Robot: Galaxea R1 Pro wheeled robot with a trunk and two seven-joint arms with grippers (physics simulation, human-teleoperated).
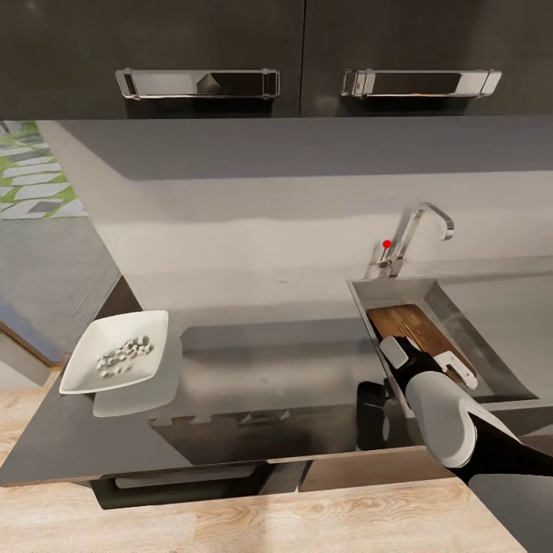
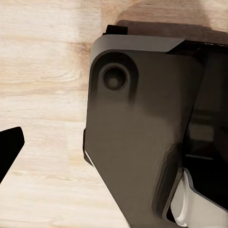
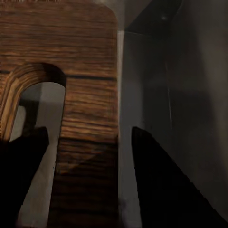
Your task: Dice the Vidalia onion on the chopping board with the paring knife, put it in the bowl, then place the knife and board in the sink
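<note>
**One board lying in the sink**

Countertop (image 1: pixel 253 230) spans the scene. Chopping board (image 1: pixel 407 326) lies inside the sink (image 1: pixel 491 361); right gripper (image 3: pixel 90 156) straddles its edge, fingers spread apart. Bowl (image 1: pixel 81 369) holds diced onion (image 1: pixel 123 355). Left gripper's state: cannot tell.

Your right arm (image 1: pixel 442 407) reaches over the sink (image 1: pixel 491 361), above the chopping board (image 1: pixel 403 322) that lies inside it. The tap (image 1: pixel 415 230) with its red knob (image 1: pixel 387 244) stands behind. At the table's (image 1: pixel 269 338) left end, the white bowl (image 1: pixel 115 361) holds diced onion (image 1: pixel 124 355).
</note>
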